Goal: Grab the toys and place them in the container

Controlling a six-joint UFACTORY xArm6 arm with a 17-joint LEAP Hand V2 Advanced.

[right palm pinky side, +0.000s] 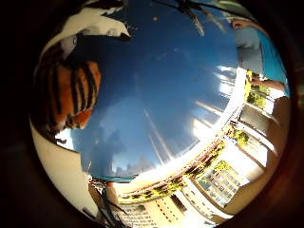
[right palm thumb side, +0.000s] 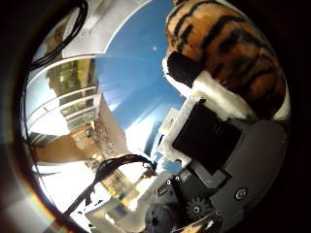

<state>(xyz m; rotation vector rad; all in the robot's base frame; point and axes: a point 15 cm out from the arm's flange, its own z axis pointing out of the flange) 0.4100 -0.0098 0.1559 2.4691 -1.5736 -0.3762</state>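
An orange plush tiger toy [right palm thumb side: 228, 43] with black stripes lies tight against the palm. It also fills one side of the little finger side view as the tiger toy [right palm pinky side: 71, 95]. My hand [right palm thumb side: 214, 141] has white and black fingers curled against the toy, and a white finger [right palm pinky side: 97, 23] bends over beside it. Hand and toy are held above a wide blue surface [right palm pinky side: 161, 85]. No container shows in either view.
The blue surface ends in a pale rim [right palm pinky side: 223, 128]. Beyond the rim are sunlit building fronts [right palm pinky side: 213, 185] and green trees [right palm pinky side: 256, 97]. A pale flat slab [right palm pinky side: 57, 171] lies beside the blue surface near the toy.
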